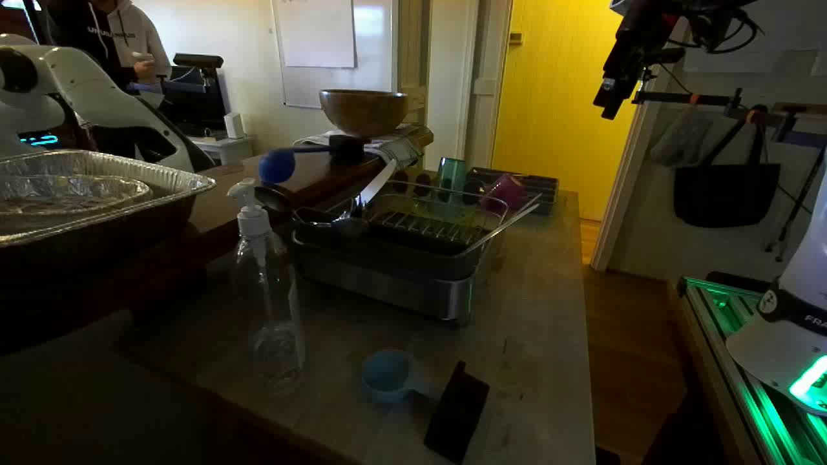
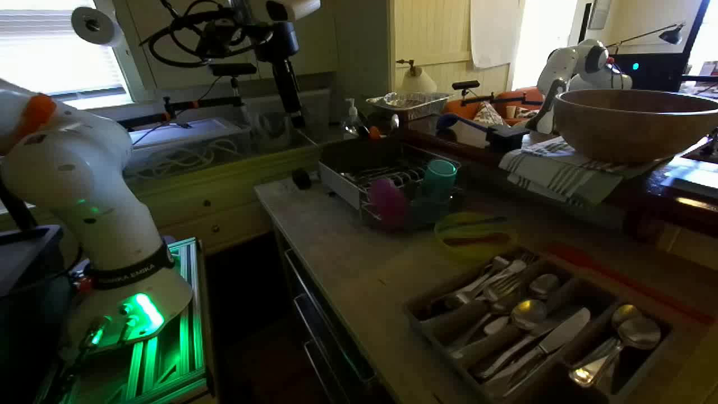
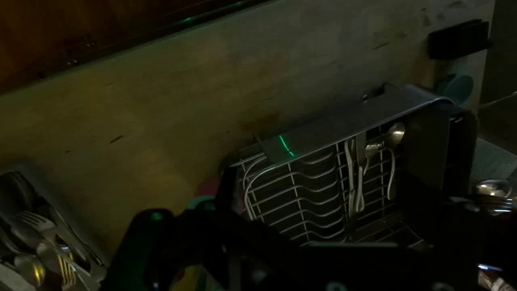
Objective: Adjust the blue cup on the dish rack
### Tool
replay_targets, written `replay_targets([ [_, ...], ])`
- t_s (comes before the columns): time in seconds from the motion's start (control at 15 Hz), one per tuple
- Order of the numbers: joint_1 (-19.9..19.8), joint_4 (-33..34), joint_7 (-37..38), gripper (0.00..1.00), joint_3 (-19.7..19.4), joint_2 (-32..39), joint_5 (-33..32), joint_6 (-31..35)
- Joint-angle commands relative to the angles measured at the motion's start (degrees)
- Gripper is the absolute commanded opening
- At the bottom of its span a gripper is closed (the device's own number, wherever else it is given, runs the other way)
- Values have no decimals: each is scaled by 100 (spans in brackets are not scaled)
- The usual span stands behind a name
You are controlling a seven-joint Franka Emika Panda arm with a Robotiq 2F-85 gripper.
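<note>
The blue cup is a slim teal tumbler at one end of the dish rack. It stands beside a magenta cup. In the wrist view only part of the blue cup's rim shows behind a black finger. The rack's metal side and wire slats also show there, with some cutlery lying inside. My gripper hangs high above the counter, well apart from the cup. In the dark wrist view its jaws look spread, with nothing between them.
A cutlery tray and a yellow bowl lie near the cup's end. A pump bottle, a squat light-blue cup and a black block stand past the far end. A wooden bowl sits on the raised ledge.
</note>
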Motion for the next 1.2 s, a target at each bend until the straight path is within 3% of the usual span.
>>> replay_targets([
  [0.0, -113, 17, -71, 100, 88, 26, 80, -26],
  [0.67, -113, 17, -71, 100, 88, 26, 80, -26],
  [0.8, -344, -19, 203, 100, 227, 268, -109, 530],
  [1.13, -474, 184, 219, 100, 121, 1304, -77, 1904],
])
